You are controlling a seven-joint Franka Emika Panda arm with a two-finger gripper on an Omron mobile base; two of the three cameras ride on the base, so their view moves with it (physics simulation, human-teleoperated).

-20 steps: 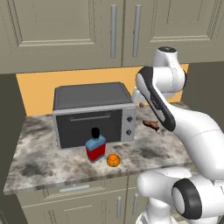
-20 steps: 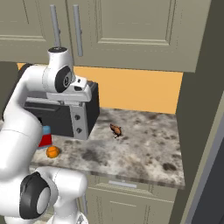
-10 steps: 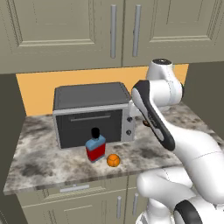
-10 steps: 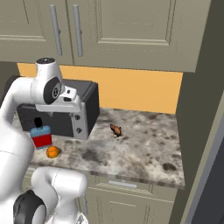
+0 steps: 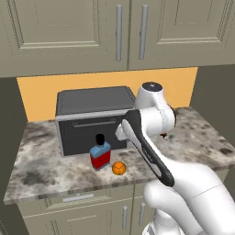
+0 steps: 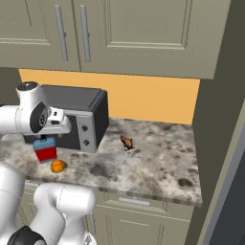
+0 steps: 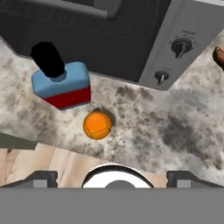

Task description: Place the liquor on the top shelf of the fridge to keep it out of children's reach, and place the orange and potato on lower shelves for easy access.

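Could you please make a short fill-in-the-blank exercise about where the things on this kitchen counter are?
1. The liquor stands upright in front of the grey ____.
2. The orange lies on the marble ____ beside the bottle.
3. The cap of the bottle is ____ in colour.
4. The potato lies apart from the orange, past the oven's ____ end.

Missing words: oven; counter; black; knob

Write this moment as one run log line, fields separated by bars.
gripper: open, above counter edge | liquor: upright, before oven | orange: on counter beside liquor | potato: on counter, right of oven
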